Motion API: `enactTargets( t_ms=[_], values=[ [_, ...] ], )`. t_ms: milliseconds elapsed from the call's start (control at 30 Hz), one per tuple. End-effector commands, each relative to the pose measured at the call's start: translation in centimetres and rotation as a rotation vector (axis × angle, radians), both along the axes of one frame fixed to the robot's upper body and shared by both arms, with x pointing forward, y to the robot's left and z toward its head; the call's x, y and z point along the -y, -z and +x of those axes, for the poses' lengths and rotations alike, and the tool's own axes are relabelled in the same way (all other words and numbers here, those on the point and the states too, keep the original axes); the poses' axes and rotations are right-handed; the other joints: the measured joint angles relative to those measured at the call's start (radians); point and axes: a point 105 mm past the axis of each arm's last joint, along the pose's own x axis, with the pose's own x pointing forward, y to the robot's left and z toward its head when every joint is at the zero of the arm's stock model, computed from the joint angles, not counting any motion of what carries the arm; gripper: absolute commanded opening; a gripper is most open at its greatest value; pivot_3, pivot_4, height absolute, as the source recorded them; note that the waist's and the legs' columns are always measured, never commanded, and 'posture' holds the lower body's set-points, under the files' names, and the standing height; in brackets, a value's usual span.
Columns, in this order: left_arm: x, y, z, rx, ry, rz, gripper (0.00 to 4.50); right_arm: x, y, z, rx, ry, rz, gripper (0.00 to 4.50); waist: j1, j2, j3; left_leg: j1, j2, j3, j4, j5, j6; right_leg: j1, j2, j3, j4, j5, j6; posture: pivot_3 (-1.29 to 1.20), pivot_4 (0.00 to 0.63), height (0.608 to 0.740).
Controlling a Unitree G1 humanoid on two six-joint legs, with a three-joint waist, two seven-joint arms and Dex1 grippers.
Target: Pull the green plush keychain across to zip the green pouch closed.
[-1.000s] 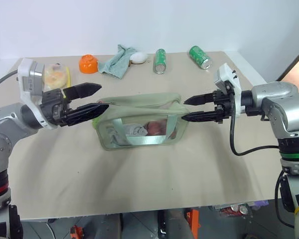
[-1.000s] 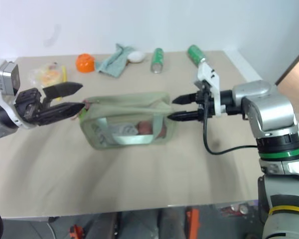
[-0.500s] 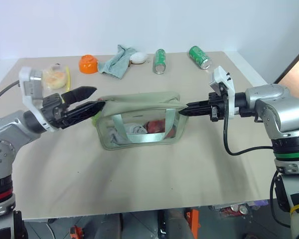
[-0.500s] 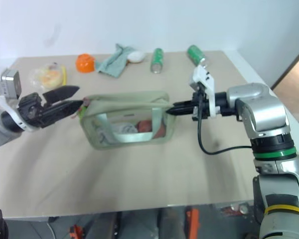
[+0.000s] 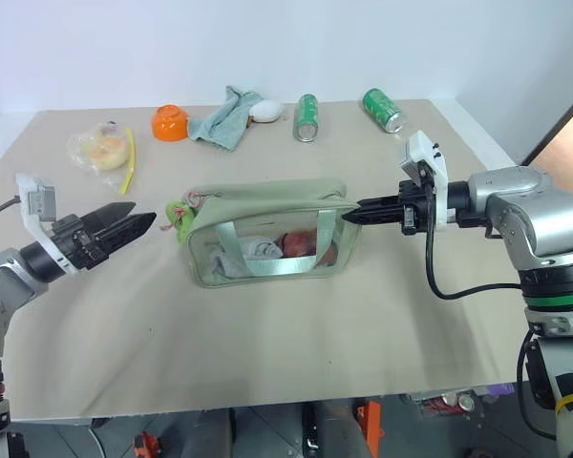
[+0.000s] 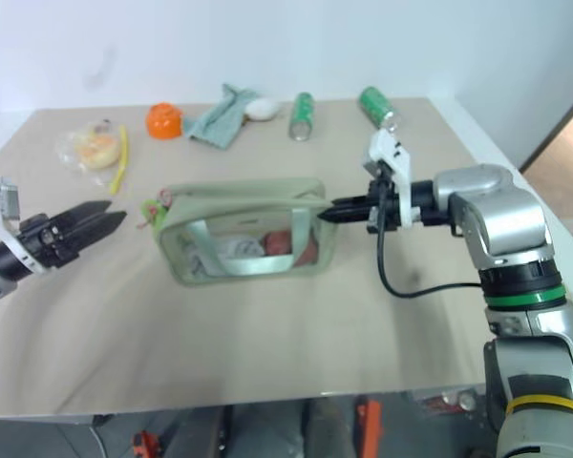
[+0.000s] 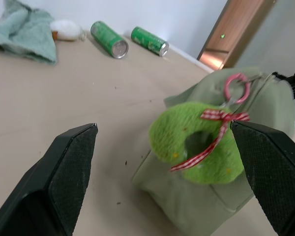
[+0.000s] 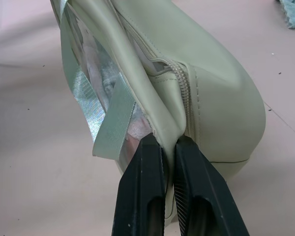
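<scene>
Diff vs 1 s ago: right gripper (image 5: 349, 214) was spread at the right end of the green pouch (image 5: 267, 234), now fingers pinched together on that end's fabric seam beside the zipper end, arm otherwise same spot. Left gripper (image 5: 145, 221) was up against the pouch's left end, now backed off to the left and lower, fingers wide apart, holding nothing, clear gap to the pouch. Green plush keychain (image 5: 180, 216) now uncovered, hanging at the pouch's top-left corner, red-white ribbon + pink ring visible in left wrist view. Pouch sits mid-table (image 5: 267, 334), same place. Back-edge clutter unchanged: orange bowl (image 5: 170, 122), cloth rag (image 5: 227, 116), two green cans (image 5: 307, 116), plastic bag (image 5: 102, 148).
</scene>
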Motion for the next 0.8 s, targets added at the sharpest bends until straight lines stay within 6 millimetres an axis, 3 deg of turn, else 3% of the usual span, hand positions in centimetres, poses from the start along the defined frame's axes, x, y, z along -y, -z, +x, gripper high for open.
enactTargets(
  t_ms=[33,367,600,767,800],
  values=[
    [0.4,0.2,0.8,0.013,0.005,0.028,4.50,-0.3,-0.9,-0.3,0.040,-0.010,0.016,0.27,0.000,0.000,0.000,0.000,0.000,0.000,0.000,0.000,0.000,0.000,0.000,0.000,0.000,0.000,0.000,0.00,0.150,0.740],
    [2.4,0.3,2.6,0.005,0.064,0.033,4.50,0.0,-1.0,-0.5,0.054,0.010,0.023,0.27,0.000,0.000,0.000,0.000,0.001,0.000,0.000,0.000,0.000,0.000,0.002,0.000,0.000,0.001,-0.001,0.00,0.150,0.740],
    [4.0,-0.3,2.9,0.034,0.112,0.017,2.33,0.0,-1.0,-0.5,0.058,0.019,0.031,0.23,-0.001,0.000,0.000,0.000,0.002,0.000,0.000,0.000,0.000,0.000,0.002,0.000,0.000,0.001,-0.001,0.00,0.150,0.740],
    [3.6,-1.1,3.2,0.068,0.089,0.034,0.63,0.0,-0.9,-0.5,0.057,0.019,0.035,0.23,0.000,0.000,0.000,0.000,0.002,0.000,0.000,0.000,0.000,0.000,0.002,0.000,0.000,0.001,-0.001,0.00,0.150,0.740],
    [3.4,-1.3,3.2,0.076,0.079,0.038,0.63,-0.1,-0.9,-0.5,0.056,0.019,0.036,0.23,0.000,0.000,0.000,0.000,0.002,0.000,0.000,0.000,0.000,0.000,0.002,0.000,0.000,0.001,-0.001,0.00,0.150,0.740]
  ],
)
